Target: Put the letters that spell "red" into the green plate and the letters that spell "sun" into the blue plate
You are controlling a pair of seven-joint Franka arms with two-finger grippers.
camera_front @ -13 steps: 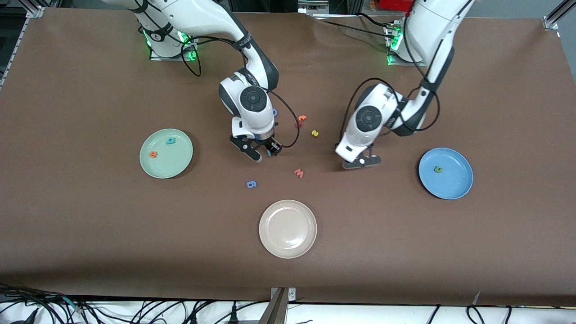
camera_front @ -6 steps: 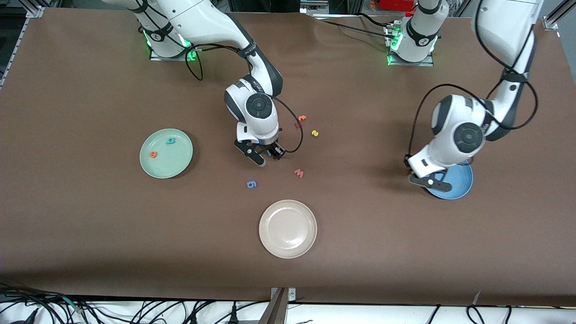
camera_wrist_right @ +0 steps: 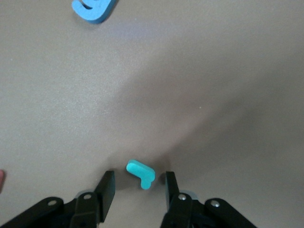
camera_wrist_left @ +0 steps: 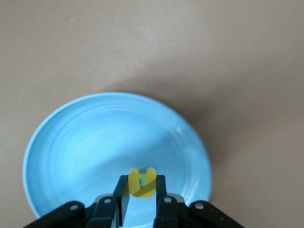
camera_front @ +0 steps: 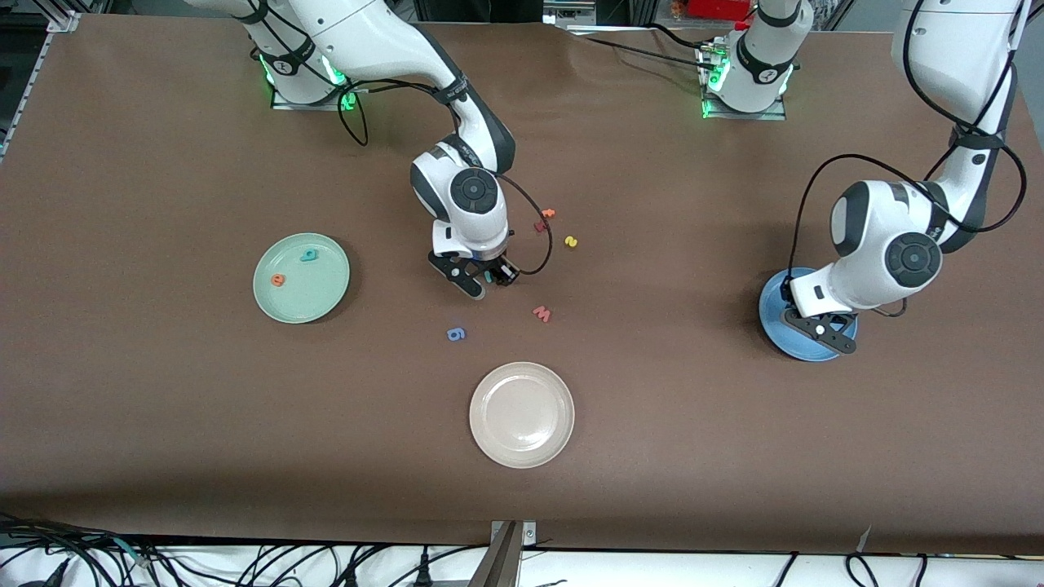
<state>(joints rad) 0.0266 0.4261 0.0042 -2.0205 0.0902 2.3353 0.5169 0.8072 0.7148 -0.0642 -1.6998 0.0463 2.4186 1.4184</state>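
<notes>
Left gripper (camera_wrist_left: 141, 202) swung over blue plate (camera_wrist_left: 71, 142), fingers holding yellow letter (camera_wrist_left: 142, 183); right gripper (camera_wrist_right: 135, 187) narrowing around teal letter (camera_wrist_right: 141, 174), not yet pinched.

teal "r" (camera_wrist_right: 141, 174) flat on table; yellow "n" (camera_wrist_left: 142, 182) over blue plate (camera_wrist_left: 71, 142)

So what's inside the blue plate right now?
The blue plate has a green letter in it, partly showing. The left claw hangs over it, gripping a yellow letter. Part of the plate is covered by the claw, so anything lying there cannot be seen.
</notes>
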